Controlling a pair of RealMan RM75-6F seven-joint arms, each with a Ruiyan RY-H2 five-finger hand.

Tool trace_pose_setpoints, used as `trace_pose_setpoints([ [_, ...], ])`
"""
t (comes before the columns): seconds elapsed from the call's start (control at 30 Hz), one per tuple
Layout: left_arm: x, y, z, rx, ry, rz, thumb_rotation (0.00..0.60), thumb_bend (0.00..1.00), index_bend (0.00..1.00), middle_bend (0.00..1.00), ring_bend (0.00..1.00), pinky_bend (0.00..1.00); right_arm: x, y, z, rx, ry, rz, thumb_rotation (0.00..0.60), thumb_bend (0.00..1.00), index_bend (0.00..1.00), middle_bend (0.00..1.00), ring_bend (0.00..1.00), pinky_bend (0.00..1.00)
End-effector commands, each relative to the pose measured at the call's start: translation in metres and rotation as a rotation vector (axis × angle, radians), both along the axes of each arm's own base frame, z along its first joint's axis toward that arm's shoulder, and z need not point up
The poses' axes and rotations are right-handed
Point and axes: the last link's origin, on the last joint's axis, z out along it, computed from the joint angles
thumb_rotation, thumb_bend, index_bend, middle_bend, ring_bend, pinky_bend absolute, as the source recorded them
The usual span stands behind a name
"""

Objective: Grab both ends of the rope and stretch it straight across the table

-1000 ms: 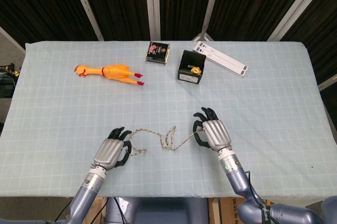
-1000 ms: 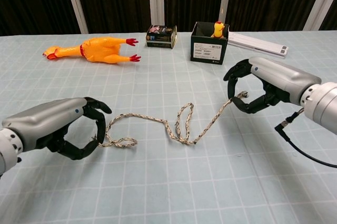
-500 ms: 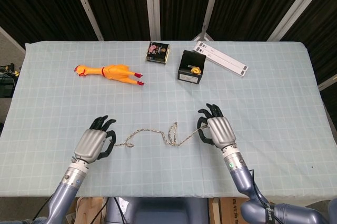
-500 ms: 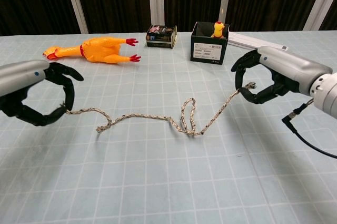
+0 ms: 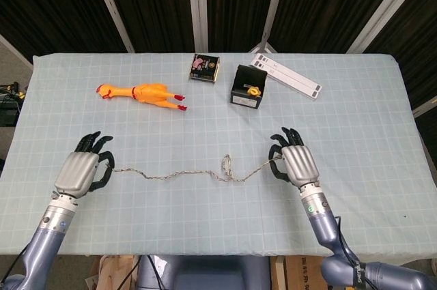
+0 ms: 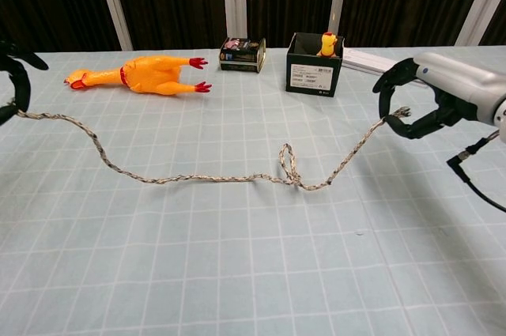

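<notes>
A thin braided rope [image 5: 184, 172] [image 6: 198, 178] lies across the near half of the table, nearly drawn out, with a small loop [image 5: 226, 164] [image 6: 288, 160] left of its right third. My left hand [image 5: 82, 170] pinches the rope's left end; in the chest view only its dark fingertips [image 6: 16, 83] show at the left edge. My right hand [image 5: 298, 164] [image 6: 431, 95] pinches the right end, fingers curled around it, and lifts that end off the cloth.
A yellow rubber chicken [image 5: 143, 93] [image 6: 142, 72] lies at the back left. A small dark tin [image 5: 204, 67], an open black box [image 5: 248, 87] [image 6: 314, 64] holding a yellow toy, and a white strip [image 5: 287, 76] sit at the back. The table [image 5: 355, 126] wears a pale checked cloth.
Both hands moved apart, the left far to the left and the right slightly right. The rope's slack bends pulled out into a nearly straight line, with one small loop remaining.
</notes>
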Motion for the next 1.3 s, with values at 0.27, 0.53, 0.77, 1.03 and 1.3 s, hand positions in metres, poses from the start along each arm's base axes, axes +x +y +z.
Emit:
trace_pose_setpoints([
  [0.27,-0.019,0.003,0.028,0.046,0.012,0.023,0.600,0.63,0.61,0.13,0.00,0.00,-0.019,-0.006,0.025,-0.056,0.040,-0.032,0.600,0.52,0.58,0.25,0.01,0.00],
  [0.53,-0.027,0.000,0.037,0.060,0.014,0.032,0.600,0.63,0.61,0.13,0.00,0.00,-0.033,-0.010,0.041,-0.096,0.073,-0.054,0.600,0.52,0.58,0.25,0.01,0.00],
  [0.77,-0.041,-0.006,0.054,0.088,0.021,0.056,0.600,0.63,0.61,0.13,0.00,0.00,-0.054,-0.016,0.063,-0.144,0.089,-0.106,0.600,0.52,0.58,0.25,0.01,0.00],
  [1.03,-0.050,-0.012,0.063,0.097,0.021,0.073,0.600,0.63,0.61,0.13,0.00,0.00,-0.061,-0.017,0.076,-0.163,0.092,-0.120,0.600,0.52,0.58,0.25,0.01,0.00],
  [1.3,-0.054,-0.014,0.064,0.100,0.026,0.075,0.600,0.63,0.61,0.13,0.00,0.00,-0.071,-0.015,0.080,-0.177,0.111,-0.143,0.600,0.52,0.58,0.25,0.01,0.00],
])
